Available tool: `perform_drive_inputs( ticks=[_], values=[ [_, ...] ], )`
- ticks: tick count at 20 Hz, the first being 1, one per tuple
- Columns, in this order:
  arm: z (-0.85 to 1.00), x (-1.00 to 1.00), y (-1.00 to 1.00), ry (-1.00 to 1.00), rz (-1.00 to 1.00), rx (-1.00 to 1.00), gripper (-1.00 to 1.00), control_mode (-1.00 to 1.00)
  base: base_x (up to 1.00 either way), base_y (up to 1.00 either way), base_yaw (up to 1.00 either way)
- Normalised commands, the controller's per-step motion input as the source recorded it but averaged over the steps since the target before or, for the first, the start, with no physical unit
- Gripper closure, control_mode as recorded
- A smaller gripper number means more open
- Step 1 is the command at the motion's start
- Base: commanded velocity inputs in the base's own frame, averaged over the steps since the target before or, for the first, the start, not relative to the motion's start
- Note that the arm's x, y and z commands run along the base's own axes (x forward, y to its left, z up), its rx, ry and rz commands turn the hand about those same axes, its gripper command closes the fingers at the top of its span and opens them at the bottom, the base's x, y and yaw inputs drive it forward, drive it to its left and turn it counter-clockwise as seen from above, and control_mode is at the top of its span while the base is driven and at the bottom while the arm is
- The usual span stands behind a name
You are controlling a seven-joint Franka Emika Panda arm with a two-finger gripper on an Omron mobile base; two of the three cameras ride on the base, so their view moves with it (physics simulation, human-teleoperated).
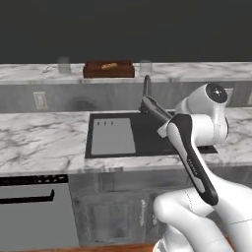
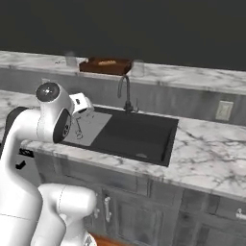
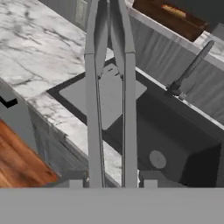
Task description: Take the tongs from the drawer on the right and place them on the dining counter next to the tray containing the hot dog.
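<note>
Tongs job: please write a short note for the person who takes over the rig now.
Hand: shut on the tongs, held over the sink in the front worktop.
Tray with the hot dog: on the dining counter behind the sink, between two glasses.
Done: tongs are picked up.
Left: carry them to the dining counter and lay them beside the tray.

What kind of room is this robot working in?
A kitchen, by the look of it: a black sink basin with a dark curved faucet set in a white marble worktop, with grey wood-grain cabinets beneath.
</note>
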Motion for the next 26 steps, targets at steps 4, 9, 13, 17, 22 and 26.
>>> perform_drive_inputs(
  ticks=[4, 9, 13, 17, 22, 26],
  values=[
    [0.0, 0.0, 0.0, 0.0, 0.0, 0.0, 1.0, 1.0, -0.29, 1.0, -0.01],
    [0.0, 0.0, 0.0, 0.0, 0.0, 0.0, 1.0, 1.0, -0.46, 1.0, -0.01],
    [0.0, 0.0, 0.0, 0.0, 0.0, 0.0, 1.0, 1.0, -0.43, 1.0, 0.0],
    [0.0, 0.0, 0.0, 0.0, 0.0, 0.0, 1.0, 1.0, -0.27, 1.0, 0.0],
    [0.0, 0.0, 0.0, 0.0, 0.0, 0.0, 1.0, 1.0, -0.05, 1.0, 0.0],
    [0.0, 0.0, 0.0, 0.0, 0.0, 0.0, 1.0, 1.0, 0.0, 1.0, -0.02]
  ],
)
